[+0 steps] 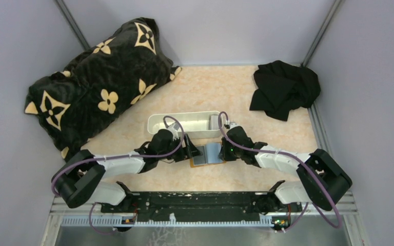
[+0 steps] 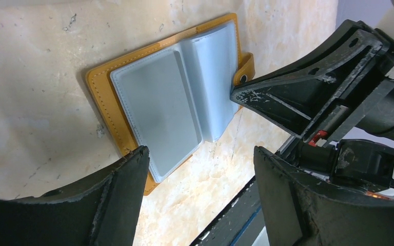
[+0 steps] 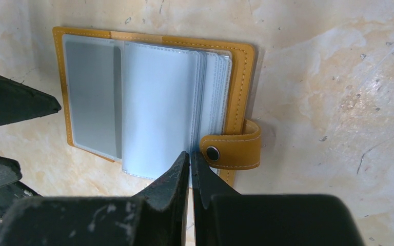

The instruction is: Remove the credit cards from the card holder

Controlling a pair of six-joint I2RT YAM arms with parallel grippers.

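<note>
**Holder open, cards not yet out**

The left tool [image 2: 200, 156] hangs over the left end of the holder, jaws wide and holding nothing. The holder [image 1: 208, 154] lies open and flat on the desk [image 1: 267, 110], between the two tools and just in front of the white tray [image 1: 154, 123]. Its left panel has a clear pocket with a grey card [image 3: 90, 97] showing inside. To the right of that, a stack of pale sleeves [image 3: 156, 102] fans toward the snap tab [image 3: 231, 151]. Whether those sleeves hold more cards cannot be told. The right tool [image 3: 190, 159] has its jaws all but closed, with the tips at the edge of the sleeve stack beside the tab. Whether a sleeve is nipped between them or only pressed cannot be told.

The opening step looks done and the drawing-out step is at hand, with no card lying free on the desk. The right tool seems placed to steady the holder while the left goes in for the grey card.

The next move likely calls for the left tool to come down and narrow onto an exposed card edge. It would then pull along the pocket's open side with the holder pinned. The card is thin and flat and offers little edge to grip, so the holder may drag along with it.
</note>
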